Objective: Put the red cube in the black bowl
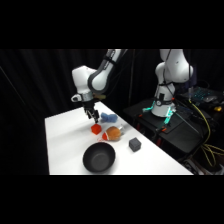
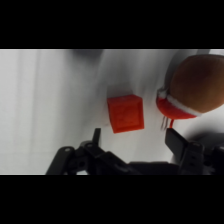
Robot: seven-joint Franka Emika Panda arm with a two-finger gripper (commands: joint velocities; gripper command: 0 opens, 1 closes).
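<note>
On the tabletop point(image 1: 65, 145) the bowl point(image 1: 99, 157) sits nearest the camera. Behind it lie the cube point(image 1: 96, 129) and, just to its right, a rounded object point(image 1: 113, 133). A second cube point(image 1: 134, 145) sits right of the bowl, and a soft thing point(image 1: 108, 118) lies farthest back. The gripper point(image 1: 92, 115) hangs just above the first cube.

No readable text, labels, brands, numbers or signs anywhere, in either the side view or the wrist view.
</note>
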